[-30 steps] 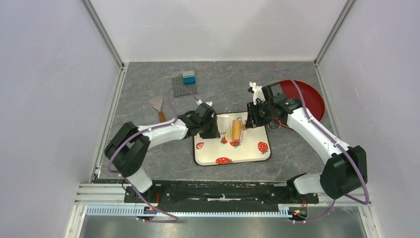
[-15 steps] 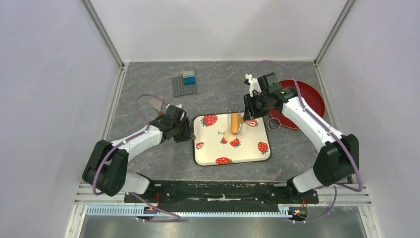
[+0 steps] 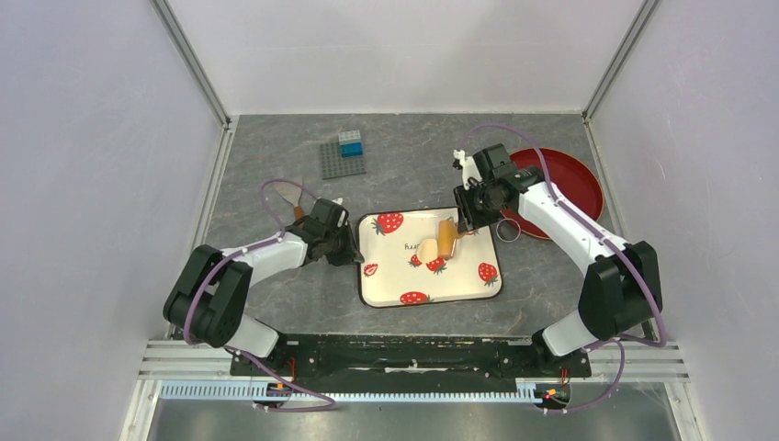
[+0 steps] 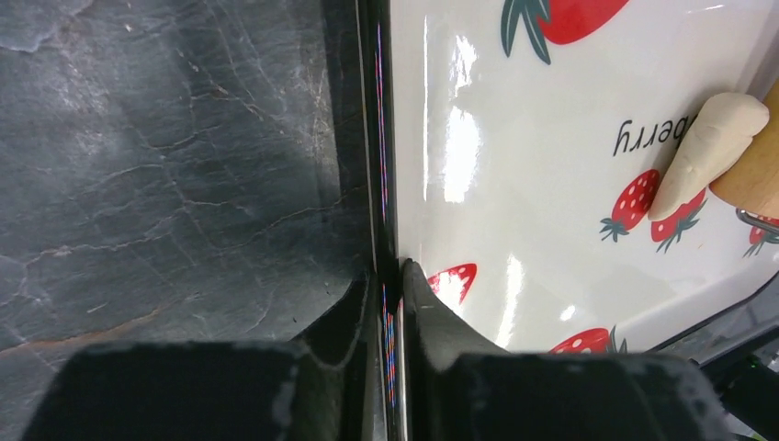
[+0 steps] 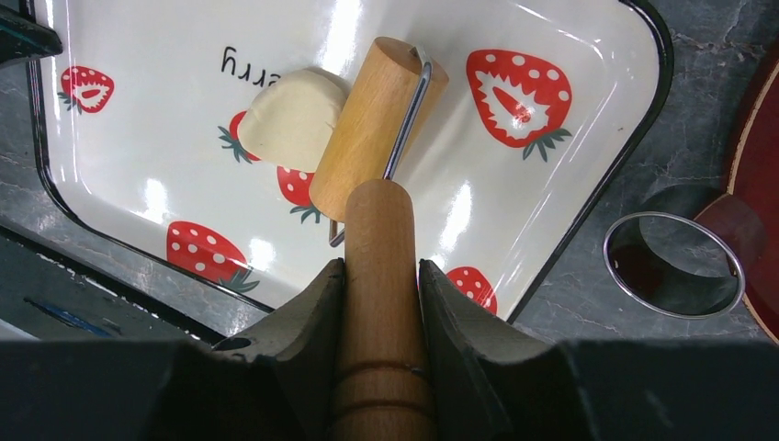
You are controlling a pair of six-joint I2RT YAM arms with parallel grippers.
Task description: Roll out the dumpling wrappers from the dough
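We judge the rolling step to be only just under way. The dough (image 5: 292, 119) is a thick, soft, cream-coloured lump with a rounded edge. It lies near the middle of the tray (image 5: 560, 184), over a strawberry print and against the side of the roller's barrel, and it looks far from the thin sheet the task wants. The right fingers (image 5: 308, 308) are clamped on the roller (image 5: 372, 129) by its turned wooden handle, with the smooth tan barrel carried in a bent wire yoke and set at a slant across the tray. The left fingers (image 4: 436, 317) are pinched narrow on the tray's dark left rim, one inside and one outside, which we read as steadying it. The next move, in our view, calls for downward pressure and a push of the barrel across the lump, repeated from several directions so it spreads evenly. The tray is shallow, white and round-cornered, and its glossy surface looks slick. The dough may therefore slide rather than flatten, and the hold on the rim matters. Just beside the tray's right edge, on the grey veined worktop (image 3: 413, 147), lies a thin metal ring (image 5: 673, 215) next to a dark red round plate (image 3: 574, 179). We expect the ring to serve for cutting once the sheet is thin.
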